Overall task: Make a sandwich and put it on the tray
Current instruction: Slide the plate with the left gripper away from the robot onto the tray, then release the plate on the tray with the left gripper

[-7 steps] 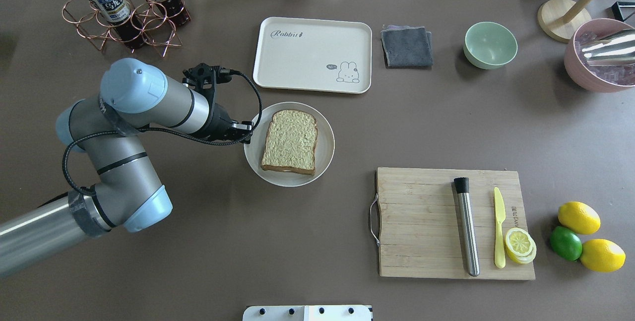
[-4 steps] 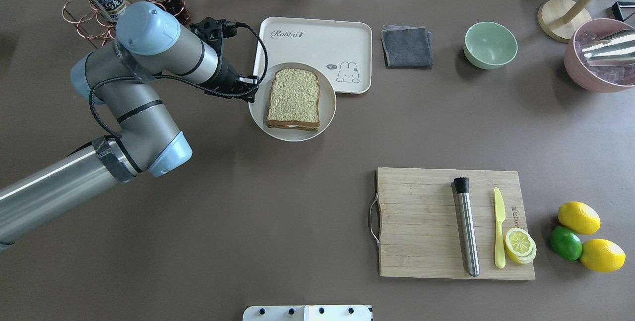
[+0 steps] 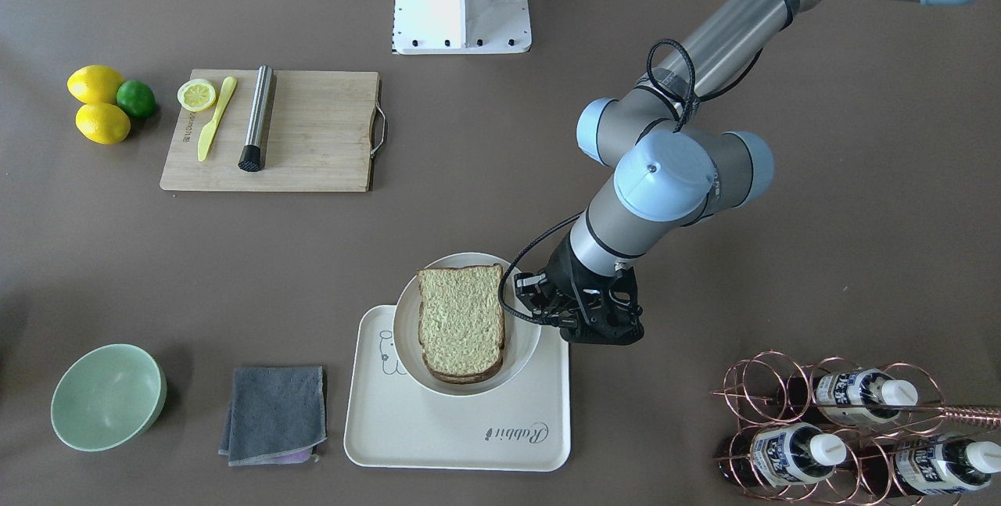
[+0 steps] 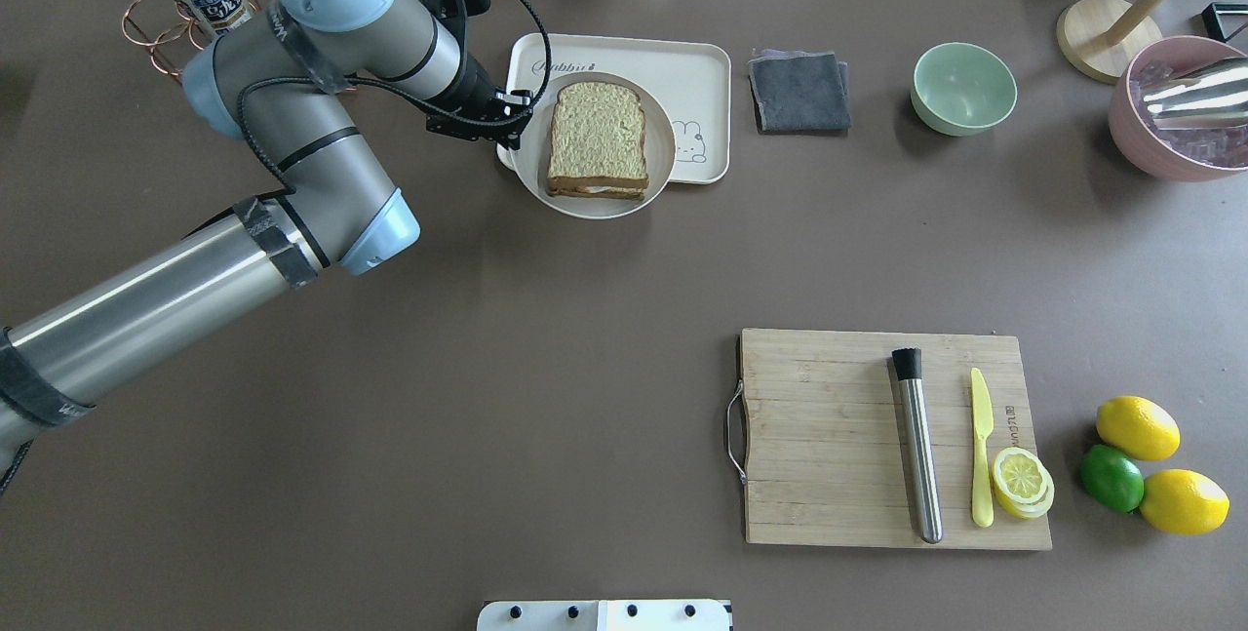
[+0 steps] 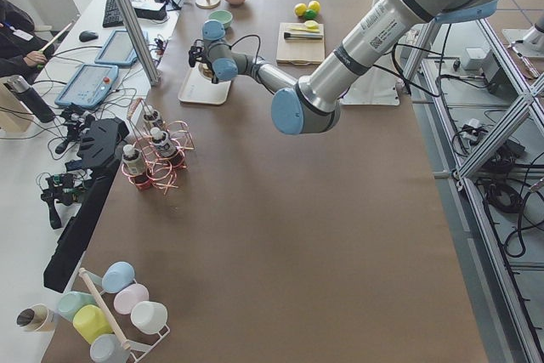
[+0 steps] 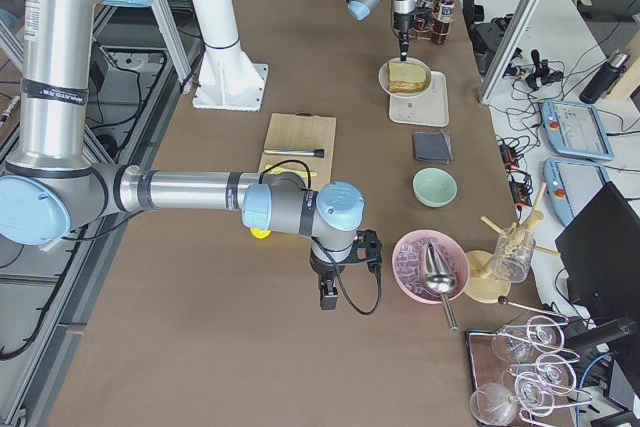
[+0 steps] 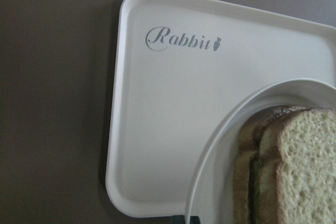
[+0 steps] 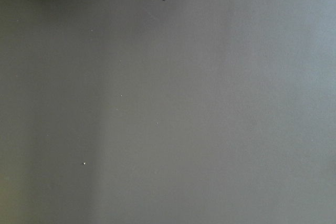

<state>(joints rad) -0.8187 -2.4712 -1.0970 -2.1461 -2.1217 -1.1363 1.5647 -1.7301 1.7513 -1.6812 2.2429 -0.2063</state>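
Change: we are bringing plate (image 4: 660, 163) with sandwich (image 4: 597, 136) over far tray (image 4: 700, 73); nearly finishing.
Left claw (image 4: 514, 128): clamping plate rim.

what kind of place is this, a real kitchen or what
Probably a robotics lab staged as a kitchen: the left arm reaches beside a sandwich on a plate, and control pendants and aluminium framing stand along the table's edge.

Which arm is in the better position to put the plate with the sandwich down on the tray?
Left. The left gripper holds the plate by its rim, sandwich on it, over the tray. The right gripper hangs far away beside the pink bowl.
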